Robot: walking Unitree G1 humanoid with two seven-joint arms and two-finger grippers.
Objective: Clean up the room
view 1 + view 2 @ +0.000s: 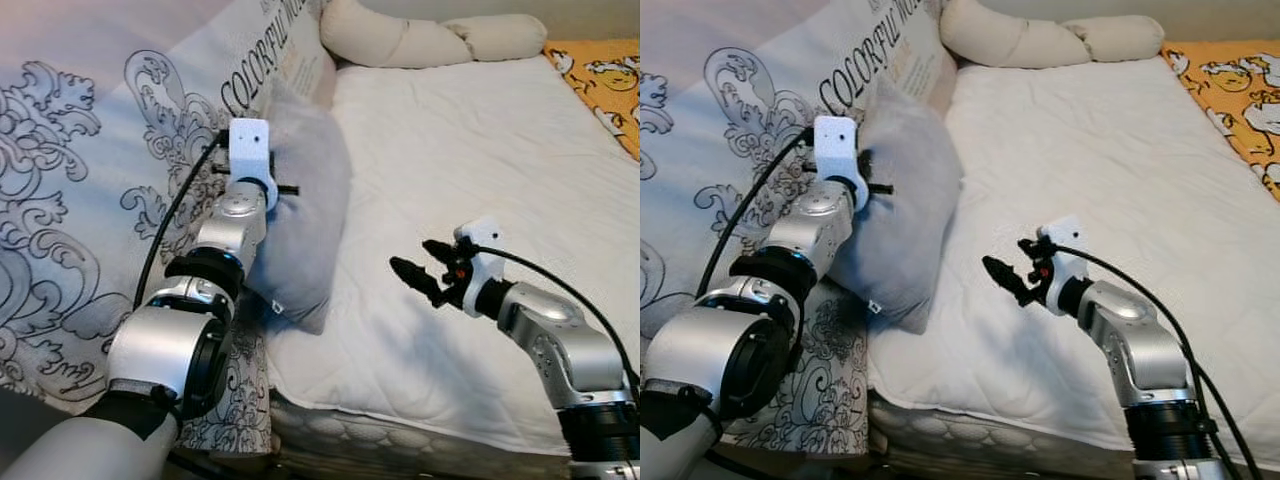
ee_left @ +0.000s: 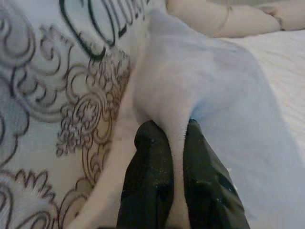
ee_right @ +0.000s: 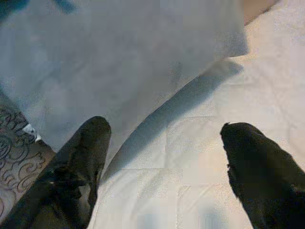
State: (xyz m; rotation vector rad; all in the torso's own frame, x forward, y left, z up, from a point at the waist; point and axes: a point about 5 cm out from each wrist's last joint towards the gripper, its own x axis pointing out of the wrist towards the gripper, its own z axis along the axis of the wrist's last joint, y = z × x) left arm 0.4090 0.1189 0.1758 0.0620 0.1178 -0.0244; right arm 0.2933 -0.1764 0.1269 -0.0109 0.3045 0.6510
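Note:
A pale grey pillow [image 1: 305, 200] stands on edge along the left side of the white mattress [image 1: 470, 160], its lower corner hanging near the bed's front left. My left gripper [image 2: 171, 131] is shut on a fold of the pillow's edge [image 2: 174, 114], up at its left side [image 1: 275, 185]. To the right of the pillow's lower part, my right gripper [image 1: 418, 262] hovers open well above the mattress with nothing between its fingers [image 3: 81, 157].
A patterned blanket [image 1: 90, 170] with black scrollwork and lettering drapes down the bed's left side. A long cream bolster [image 1: 430, 38] lies across the head of the bed. An orange printed cloth [image 1: 605, 80] lies at the far right.

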